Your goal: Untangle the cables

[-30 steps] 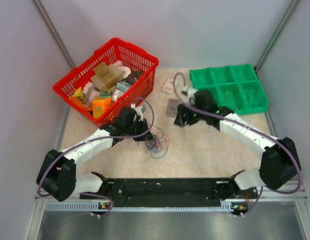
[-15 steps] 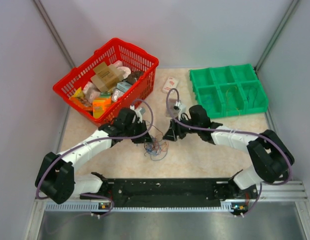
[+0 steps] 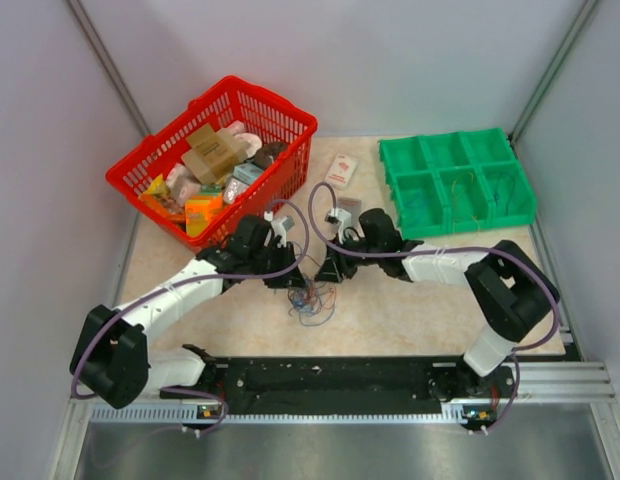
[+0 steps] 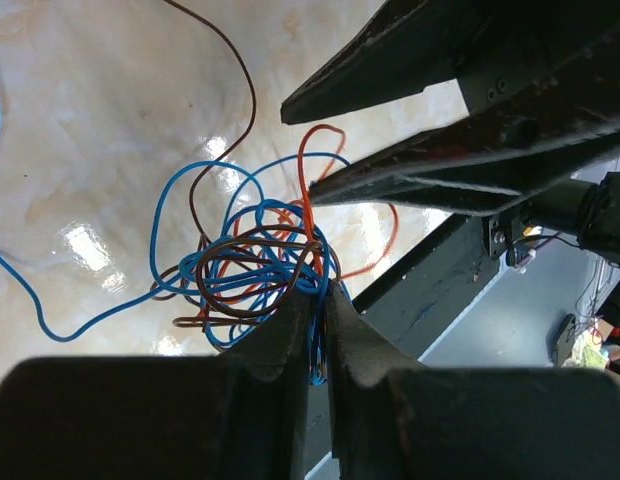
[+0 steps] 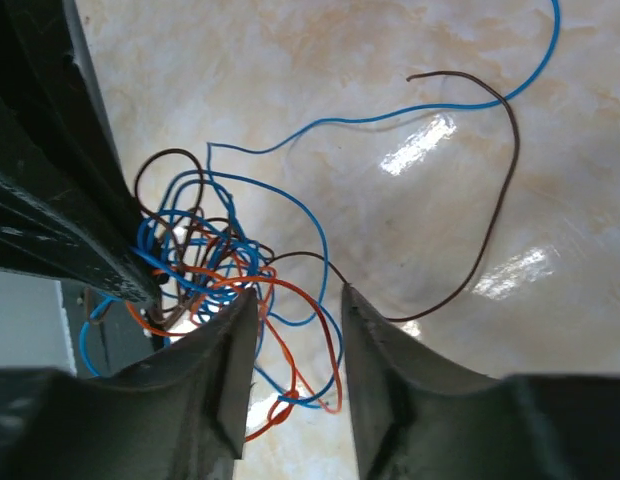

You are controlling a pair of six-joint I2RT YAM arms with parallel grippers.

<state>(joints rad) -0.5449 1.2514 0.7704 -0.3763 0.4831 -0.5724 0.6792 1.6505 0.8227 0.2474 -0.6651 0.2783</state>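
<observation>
Blue, orange, brown cables [image 4: 252, 262] bunched mid-surface [image 3: 410, 310] btwn arms. Clamped on them: left gripper [image 4: 320, 295], prob. as anchor. Apart over loose loops: right gripper [image 5: 298, 300], likely to tug one strand free.

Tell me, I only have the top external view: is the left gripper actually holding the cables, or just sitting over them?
Observer: Holding. In the left wrist view the left gripper is shut on blue strands at the edge of the cables.
Operator: And the right one?
Observer: The right gripper is open, orange and blue loops lying between its jaws, nothing pinched.
Operator: Any strand free of the knot?
Observer: A brown wire trails loose across the table in the right wrist view.
</observation>
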